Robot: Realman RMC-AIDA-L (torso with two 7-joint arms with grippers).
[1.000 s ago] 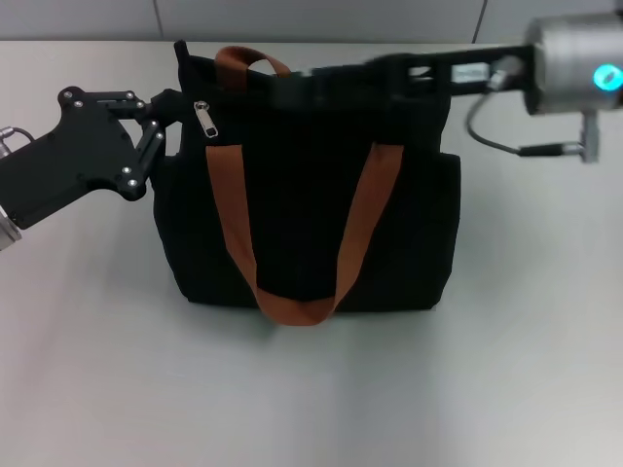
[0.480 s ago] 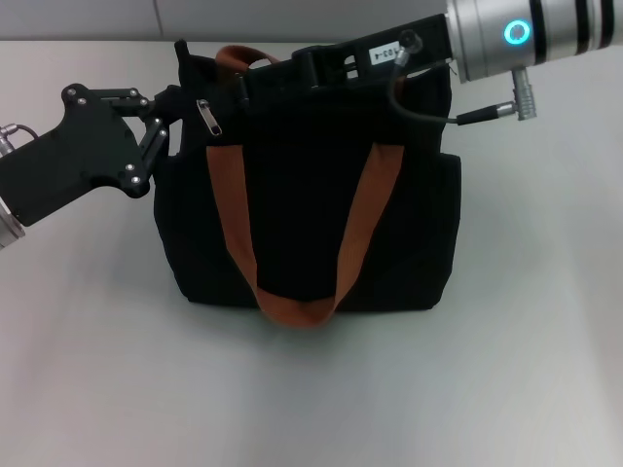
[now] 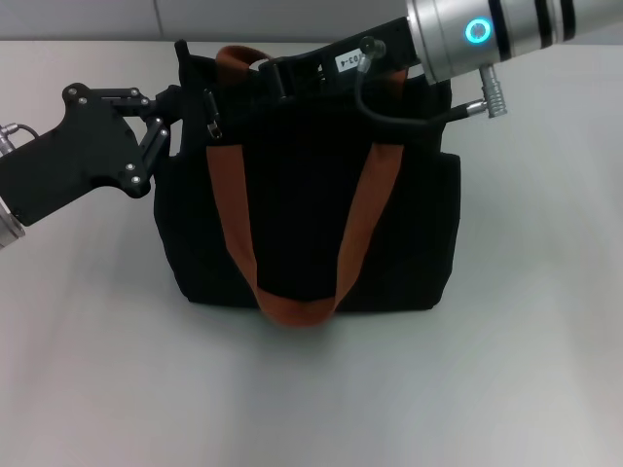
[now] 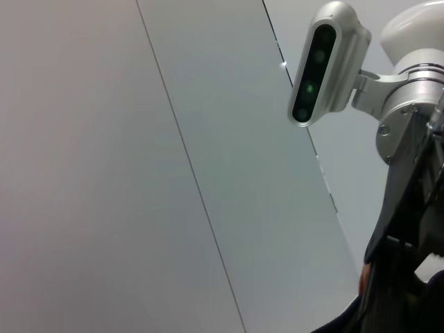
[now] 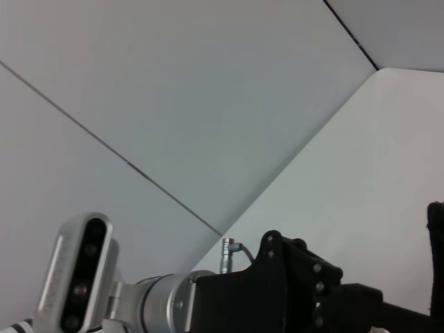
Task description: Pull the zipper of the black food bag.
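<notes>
The black food bag (image 3: 311, 224) stands upright in the middle of the head view, with a rust-brown strap handle (image 3: 292, 309) hanging down its front. My left gripper (image 3: 167, 115) is at the bag's upper left corner, with its fingers closed on the fabric edge there. My right gripper (image 3: 226, 89) reaches in from the upper right along the bag's top edge, and its tip is at the zipper. The zipper pull (image 3: 208, 119) hangs just below that tip, shows edge-on and is mostly dark. The right gripper's black tip blends into the black bag.
The bag stands on a pale grey table (image 3: 311, 409) with a wall behind it. The right arm's silver wrist and cable (image 3: 458, 39) hang over the bag's top right. The left wrist view shows the right arm's camera (image 4: 326, 62). The right wrist view shows the left gripper's black body (image 5: 298, 274).
My right arm has swung left along the bag's top, and its tip has reached the zipper pull. The pull now shows edge-on instead of flat. My left gripper has not moved.
</notes>
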